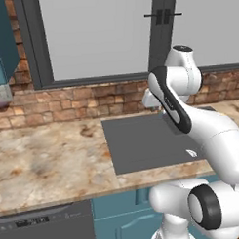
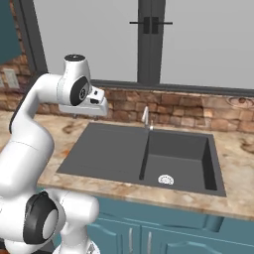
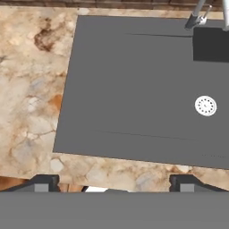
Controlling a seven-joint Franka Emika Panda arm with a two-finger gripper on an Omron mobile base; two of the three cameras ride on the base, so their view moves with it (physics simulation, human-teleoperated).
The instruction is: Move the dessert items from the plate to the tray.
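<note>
End effector (image 3: 112,182) spread above matte rectangular sink (image 3: 134,89).

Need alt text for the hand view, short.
Looking down on a dark grey sink set in a mottled beige stone counter, with its round drain at right and the base of a faucet at the top. The open pincer hangs above the counter's near edge, holding nothing.

Even, flat rendered light – soft, faint shadows in the sink (image 2: 149,154), no glare; pics slightly soft, low-res.
</note>
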